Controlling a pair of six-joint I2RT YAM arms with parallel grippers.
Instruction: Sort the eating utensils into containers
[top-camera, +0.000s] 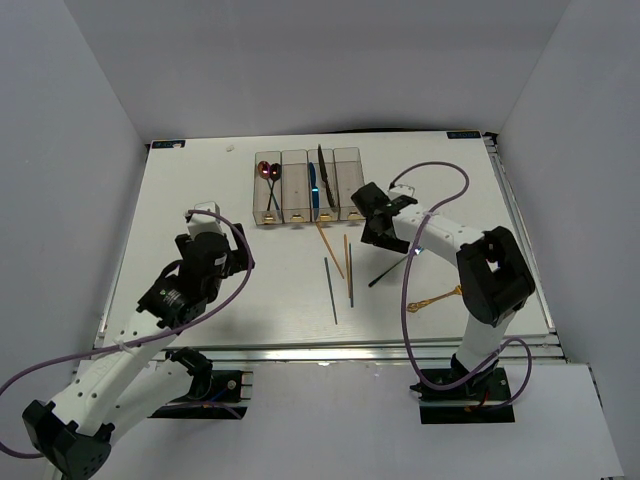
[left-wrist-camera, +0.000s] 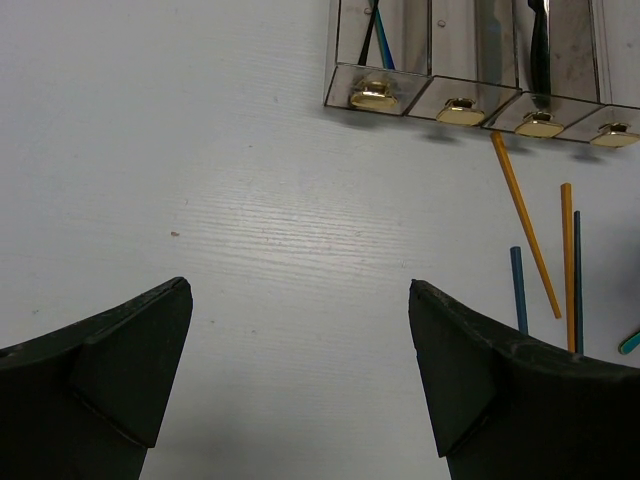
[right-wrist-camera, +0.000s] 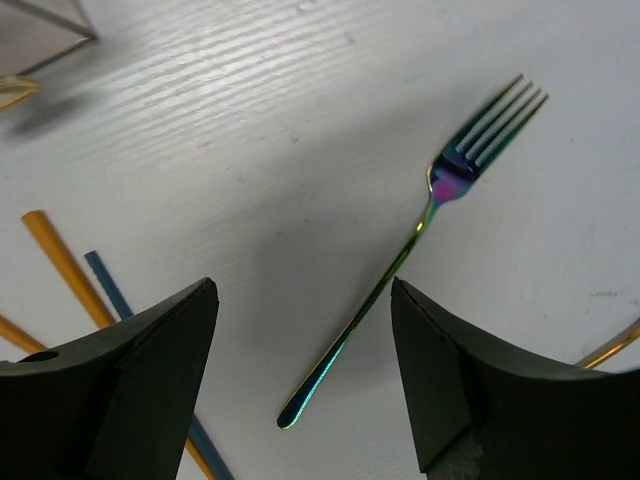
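Right tool (right-wrist-camera: 302, 300) spread wide, iridescent fork (right-wrist-camera: 445, 180) handle lying between jaws.

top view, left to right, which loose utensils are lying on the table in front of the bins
blue chopstick → second blue chopstick → iridescent fork → gold fork. The gold chopsticks share the blue ones' span, so they are left out.

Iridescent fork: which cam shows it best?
Right wrist: the iridescent fork lies whole and sharp, tines to handle tip. Top external shows only a thin dark sliver. Left wrist doesn't clearly show it.
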